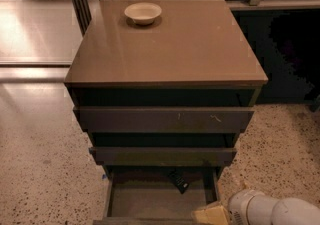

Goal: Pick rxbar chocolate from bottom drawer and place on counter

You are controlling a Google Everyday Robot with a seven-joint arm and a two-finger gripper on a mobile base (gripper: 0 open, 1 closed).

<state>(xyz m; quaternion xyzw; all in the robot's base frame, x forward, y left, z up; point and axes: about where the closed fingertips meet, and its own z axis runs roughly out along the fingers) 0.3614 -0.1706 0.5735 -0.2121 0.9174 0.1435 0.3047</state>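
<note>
The bottom drawer [150, 201] is pulled open below two wider drawers, its flat grey floor showing. The rxbar chocolate [178, 181], a small black bar, lies at the drawer's back, right of centre, tilted. The tan-brown counter [170, 44] tops the cabinet. My gripper [212, 215] is at the bottom edge of the camera view, at the drawer's front right corner, with the white arm behind it to the right. It is below and to the right of the bar and apart from it.
A cream bowl [143, 13] sits near the counter's back left. Speckled floor lies on both sides of the cabinet. A dark panel stands to the right and metal posts stand behind.
</note>
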